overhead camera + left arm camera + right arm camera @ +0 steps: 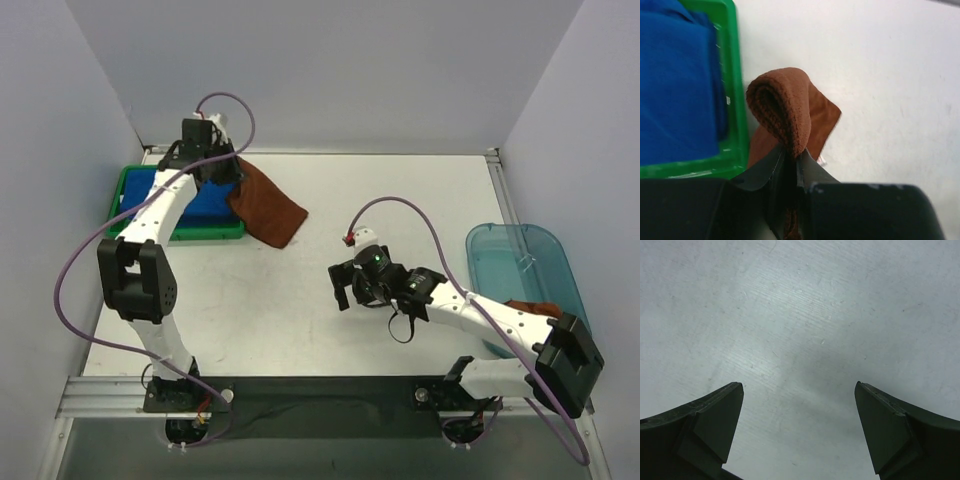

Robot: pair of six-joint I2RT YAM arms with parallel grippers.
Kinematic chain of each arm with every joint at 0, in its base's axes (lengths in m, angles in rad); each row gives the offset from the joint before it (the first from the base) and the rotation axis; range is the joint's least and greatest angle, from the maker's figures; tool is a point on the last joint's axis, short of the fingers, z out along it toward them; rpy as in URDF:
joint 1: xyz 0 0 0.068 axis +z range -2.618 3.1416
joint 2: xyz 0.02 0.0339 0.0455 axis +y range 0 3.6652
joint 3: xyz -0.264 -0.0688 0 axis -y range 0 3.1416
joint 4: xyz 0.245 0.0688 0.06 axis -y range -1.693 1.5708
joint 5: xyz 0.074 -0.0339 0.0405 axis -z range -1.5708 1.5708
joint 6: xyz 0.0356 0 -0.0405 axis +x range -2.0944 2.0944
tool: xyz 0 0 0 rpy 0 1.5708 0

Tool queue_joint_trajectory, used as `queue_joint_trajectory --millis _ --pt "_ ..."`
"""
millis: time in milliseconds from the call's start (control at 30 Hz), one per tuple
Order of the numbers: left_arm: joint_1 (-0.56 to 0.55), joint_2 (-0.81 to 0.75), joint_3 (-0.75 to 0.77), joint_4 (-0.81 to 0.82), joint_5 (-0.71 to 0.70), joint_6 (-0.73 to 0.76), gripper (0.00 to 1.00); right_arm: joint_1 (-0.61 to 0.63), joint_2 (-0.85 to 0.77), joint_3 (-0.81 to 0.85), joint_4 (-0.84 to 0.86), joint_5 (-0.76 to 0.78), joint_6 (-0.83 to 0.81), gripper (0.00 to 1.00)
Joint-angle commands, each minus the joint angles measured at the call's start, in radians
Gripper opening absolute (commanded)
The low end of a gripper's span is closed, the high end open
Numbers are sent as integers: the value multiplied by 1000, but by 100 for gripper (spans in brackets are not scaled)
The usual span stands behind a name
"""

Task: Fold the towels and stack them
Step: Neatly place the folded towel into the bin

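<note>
A rust-brown towel (268, 207) hangs from my left gripper (228, 180), draping from the green tray's right edge onto the table. In the left wrist view the jaws are shut on a bunched fold of this towel (785, 110), with my left gripper (792, 156) pinching it just right of the tray. Royal blue towels (205, 205) lie folded in the tray, and the blue towels (675, 85) fill the left wrist view's left side. My right gripper (340, 282) hovers over bare table right of centre. My right gripper (799, 390) is open wide with nothing between its fingers.
The green plastic tray (180, 233) sits at the back left, its rim (737, 100) beside the held towel. A translucent teal bin (525, 262) stands at the right edge, with a bit of brown cloth (530, 307) showing at its near end behind the right arm.
</note>
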Motion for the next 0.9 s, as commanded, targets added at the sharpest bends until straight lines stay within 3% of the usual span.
queue_joint_trajectory --millis 0,467,867 --pt "64 47 204 -213 -31 126 0 -16 -24 -19 -80 36 8 100" --pt "258 320 850 -487 -107 287 0 -36 117 86 -190 -19 2 99" --pt "344 372 859 -495 -84 347 0 -35 229 210 -267 -25 -8 98"
